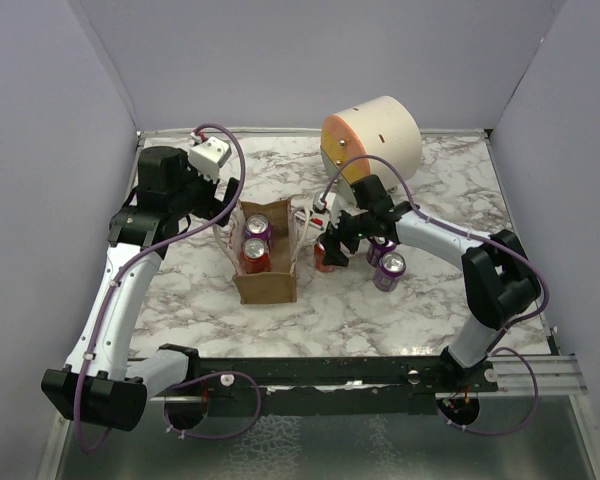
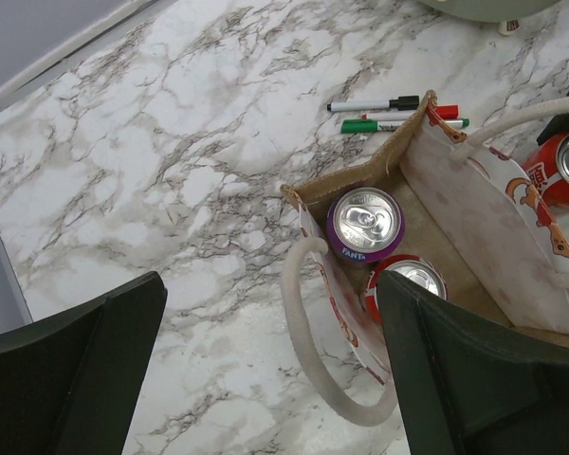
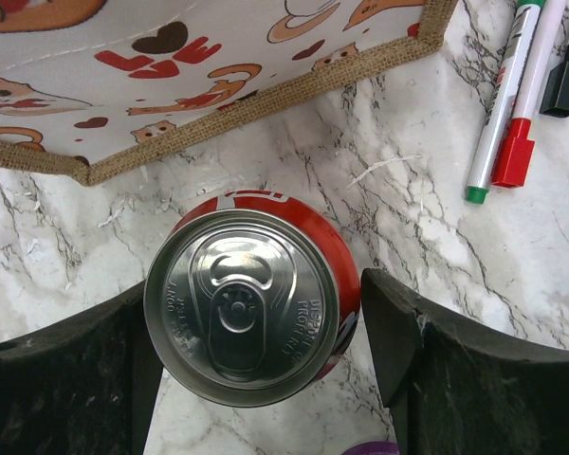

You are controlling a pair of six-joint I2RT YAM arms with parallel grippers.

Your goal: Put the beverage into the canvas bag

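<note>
The canvas bag [image 1: 266, 284] stands upright and open at table centre, tan with printed white sides and white loop handles. It holds a purple Fanta can [image 2: 364, 223] and a red can [image 2: 415, 277]. Another red can [image 3: 252, 305] stands on the table just right of the bag. My right gripper [image 3: 256, 289] is open around it, with a gap at the right finger [image 3: 427, 360]. My left gripper [image 2: 270, 299] is open above the bag's left side. One handle loop [image 2: 308, 341] lies between its fingers. In the top view the left gripper [image 1: 228, 200] and right gripper [image 1: 333, 240] flank the bag.
Two purple cans [image 1: 386, 262] stand right of my right gripper. A large cream-and-orange drum [image 1: 372, 136] lies at the back. Several markers [image 2: 391, 112] lie behind the bag, and they also show in the right wrist view [image 3: 512, 104]. Walls enclose the table.
</note>
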